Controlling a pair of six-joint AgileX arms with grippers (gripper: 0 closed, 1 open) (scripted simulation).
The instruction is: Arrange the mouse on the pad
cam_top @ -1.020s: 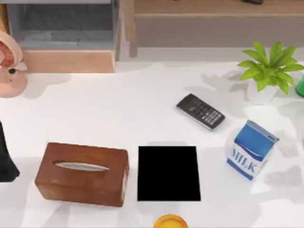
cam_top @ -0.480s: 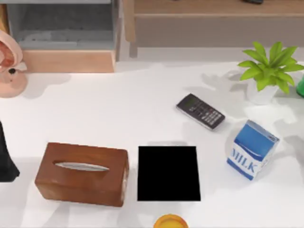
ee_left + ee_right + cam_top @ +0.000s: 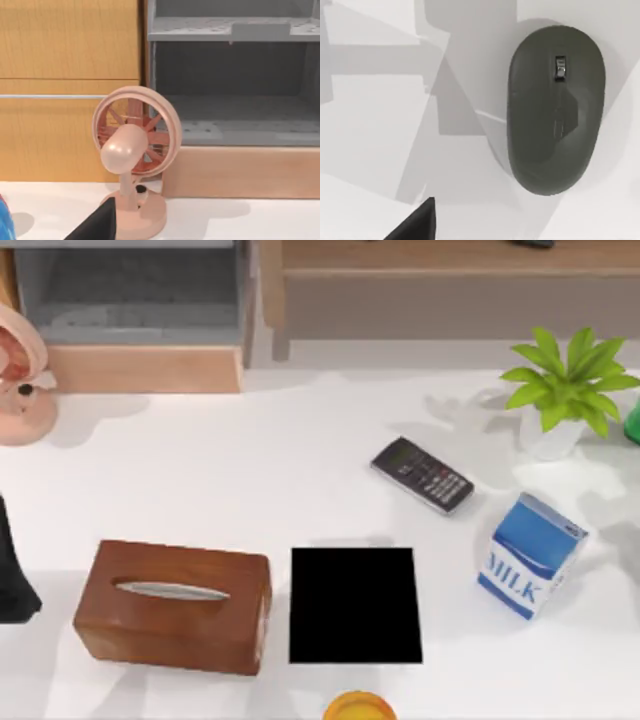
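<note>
The pad is a plain black rectangle lying flat near the table's front edge, just right of the brown tissue box. Nothing lies on it. In the right wrist view, the mouse, dark grey with a scroll wheel, rests on the white table below the camera. A dark corner of my right gripper shows apart from the mouse, not touching it. My left arm is parked at the table's left edge, and a dark corner of my left gripper shows in front of a pink fan.
A dark keypad device lies behind the pad. A blue milk carton stands to the pad's right, and a potted plant at the back right. A pink fan is at the back left. A yellow object sits at the front edge.
Soft shadows on the table's right side have drifted toward the right edge. No object has moved, and the left arm is still.
</note>
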